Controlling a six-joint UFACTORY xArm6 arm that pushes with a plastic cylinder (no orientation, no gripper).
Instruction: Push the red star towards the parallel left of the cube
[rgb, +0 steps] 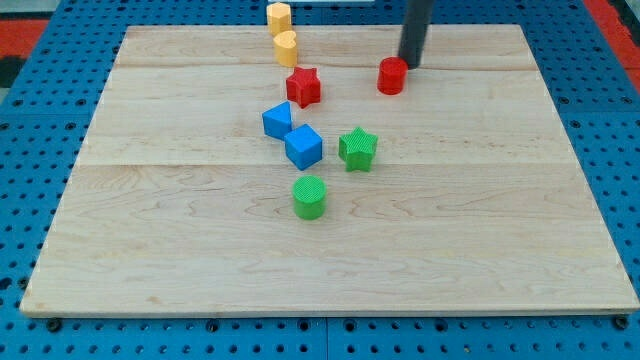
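Note:
The red star (303, 86) sits near the view's top centre of the wooden board (150, 220). The blue cube (304, 146) lies below it, with a second blue block (277, 120) touching its upper left. My tip (410, 64) is at the view's top, right of the star, just above and to the right of a red cylinder (392, 76), close to or touching it. The rod rises out of the top of the view.
Two yellow blocks (278, 17) (286, 47) stand above the red star near the board's top edge. A green star (357, 149) lies right of the blue cube. A green cylinder (310, 197) stands below the cube.

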